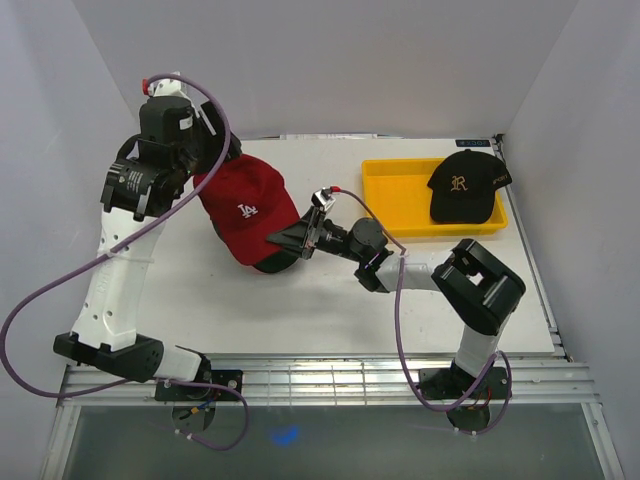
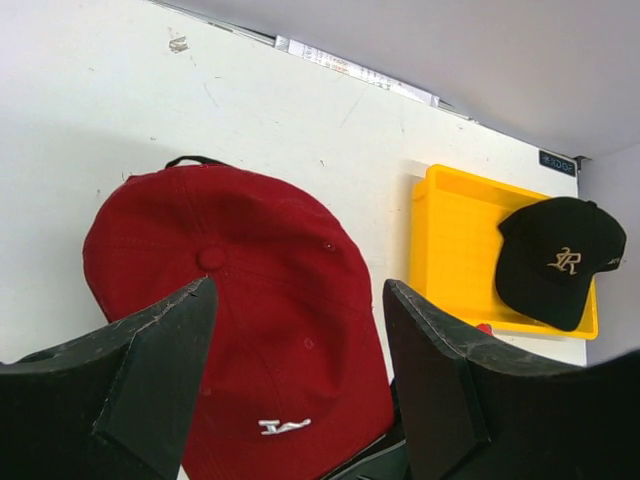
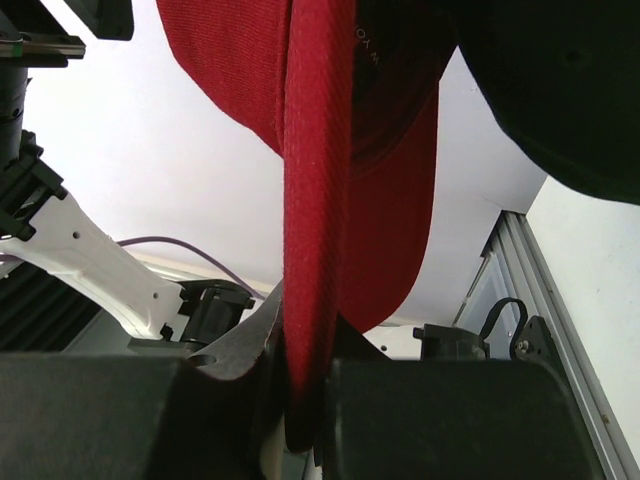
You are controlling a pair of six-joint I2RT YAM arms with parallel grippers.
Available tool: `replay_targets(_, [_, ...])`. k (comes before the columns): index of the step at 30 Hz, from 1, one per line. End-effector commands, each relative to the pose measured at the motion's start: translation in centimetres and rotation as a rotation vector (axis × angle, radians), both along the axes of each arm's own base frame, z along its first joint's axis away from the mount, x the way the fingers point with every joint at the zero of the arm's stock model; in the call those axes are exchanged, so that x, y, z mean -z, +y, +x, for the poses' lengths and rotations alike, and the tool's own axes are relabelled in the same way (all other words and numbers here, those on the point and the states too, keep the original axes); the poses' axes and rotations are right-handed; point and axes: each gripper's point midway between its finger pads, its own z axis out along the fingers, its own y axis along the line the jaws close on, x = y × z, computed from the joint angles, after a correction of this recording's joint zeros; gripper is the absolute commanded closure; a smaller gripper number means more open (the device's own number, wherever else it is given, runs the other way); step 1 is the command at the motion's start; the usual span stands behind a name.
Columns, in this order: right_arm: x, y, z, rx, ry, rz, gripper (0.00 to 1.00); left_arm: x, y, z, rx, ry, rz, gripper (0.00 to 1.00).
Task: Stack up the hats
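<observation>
A red hat (image 1: pixel 245 208) with a white logo hangs tilted over the table's left middle, and a dark hat (image 1: pixel 272 263) peeks out under its front. My right gripper (image 1: pixel 293 240) is shut on the red hat's brim, and the right wrist view shows that brim (image 3: pixel 318 200) pinched edge-on in the gripper (image 3: pixel 312 400), with a dark crown (image 3: pixel 560 90) beside it. My left gripper (image 2: pixel 300 300) stands open just above the red hat (image 2: pixel 240 320), touching nothing. A black hat with a gold emblem (image 1: pixel 466 186) lies in the yellow tray (image 1: pixel 395 200).
The yellow tray (image 2: pixel 450 250) with the black hat (image 2: pixel 560 260) sits at the table's back right. White walls close in on both sides and the back. A metal rail (image 1: pixel 330 375) runs along the near edge by the arm bases.
</observation>
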Motion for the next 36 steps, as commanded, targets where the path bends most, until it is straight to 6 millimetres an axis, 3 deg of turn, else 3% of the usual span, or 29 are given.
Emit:
replay_targets(1, [-2.6,-0.5,-1.2,-0.017,-0.07,0.114,0.92,0.5,0.4,0.3,-0.015,0.001,0.028,0.22])
replay_targets(13, [0.8,-0.6,-0.8,-0.002,0.006,0.076,0.92,3.8,0.4,1.9,-0.03,0.082,0.095,0.22])
replay_targets(20, [2.7,-0.7,-0.5,0.013,0.04,0.046,0.92,7.3,0.9,2.8,-0.059,0.17,0.152,0.21])
replay_targets(28, [3.4,-1.1,-0.2,0.03,0.053,0.033,0.92,10.6,0.9,3.5,-0.062,0.246,0.191,0.21])
replay_targets(36, [4.5,-1.8,0.0,0.058,0.035,-0.023,0.68,11.5,0.8,4.9,-0.067,0.273,0.225,0.22])
